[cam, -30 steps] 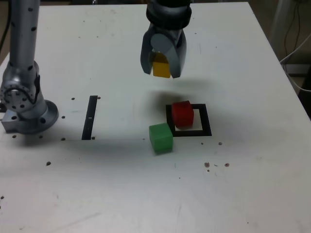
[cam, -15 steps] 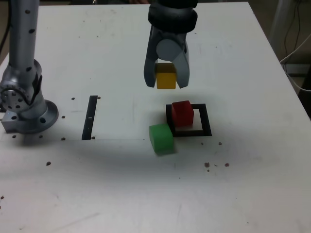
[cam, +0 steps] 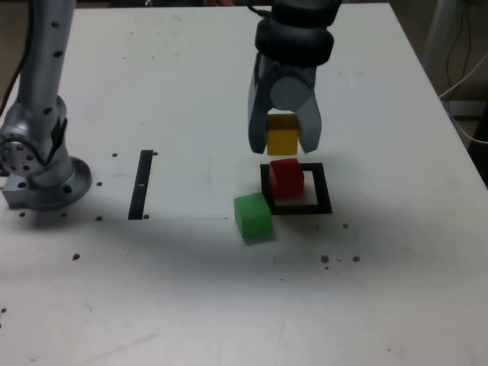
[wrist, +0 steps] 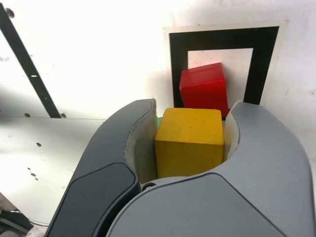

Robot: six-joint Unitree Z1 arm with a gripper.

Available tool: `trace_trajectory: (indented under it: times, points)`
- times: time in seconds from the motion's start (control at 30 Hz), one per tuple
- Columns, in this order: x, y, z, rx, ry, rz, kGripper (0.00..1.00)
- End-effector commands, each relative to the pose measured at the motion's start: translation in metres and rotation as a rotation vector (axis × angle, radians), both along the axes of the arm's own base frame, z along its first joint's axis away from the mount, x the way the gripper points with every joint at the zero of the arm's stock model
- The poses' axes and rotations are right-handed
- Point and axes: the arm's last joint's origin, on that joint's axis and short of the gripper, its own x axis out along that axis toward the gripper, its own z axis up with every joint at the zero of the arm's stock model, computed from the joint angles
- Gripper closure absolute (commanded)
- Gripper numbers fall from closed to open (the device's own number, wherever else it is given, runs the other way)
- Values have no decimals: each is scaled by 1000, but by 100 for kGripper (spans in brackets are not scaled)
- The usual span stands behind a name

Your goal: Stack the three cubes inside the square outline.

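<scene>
Since the earlier frames, the gripper (cam: 284,143) has carried the yellow cube (cam: 282,137) from farther back on the worktop (cam: 396,290) toward the exterior view's right and nearer the camera, and it now hangs just above and behind the red cube (cam: 287,178). Its two grey fingers (cam: 256,122) are clenched on the yellow cube, one on each side, with the cube's front face showing between them and its lower edge clear of the red cube's top. In the wrist view the yellow cube (wrist: 189,140) sits squarely between the pale inner pads (wrist: 143,143) of the fingers, and the red cube (wrist: 204,89) lies just beyond it.

The red cube stands inside the square outline (cam: 323,192), turned slightly against the border and pushed toward the outline's left side in the exterior view; the wrist view shows one of its edges overlapping the black tape (wrist: 217,38) on that side. White floor of the square remains bare on the exterior view's right of the cube.

The green cube (cam: 252,217) rests on the worktop outside the outline, just off its near-left corner in the exterior view, close to the tape but apart from the red cube. It has not moved.

A straight black tape strip (cam: 141,184) lies well to the exterior view's left, near the arm's round grey base (cam: 42,171). Small dark specks dot the white surface.
</scene>
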Motion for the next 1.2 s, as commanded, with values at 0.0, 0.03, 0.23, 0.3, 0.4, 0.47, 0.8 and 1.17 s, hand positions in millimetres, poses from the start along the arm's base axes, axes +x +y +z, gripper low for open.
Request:
trace_trajectory:
  times: [0.0, 0.03, 0.23, 0.3, 0.4, 0.47, 0.8, 1.17]
  points:
    - [2, 1, -3, 2, 7, 5, 65]
    - [3, 1, -5, 2, 10, 5, 65]
    - [8, 1, -16, -1, 34, 7, 65]
    - [9, 1, -19, 0, 42, 7, 65]
    - [11, 2, -23, 1, 51, 7, 65]
    - [12, 2, -26, 2, 57, 7, 65]
    - [18, 3, -39, -2, 74, 7, 61]
    - [17, 3, -39, -6, 75, 0, 2]
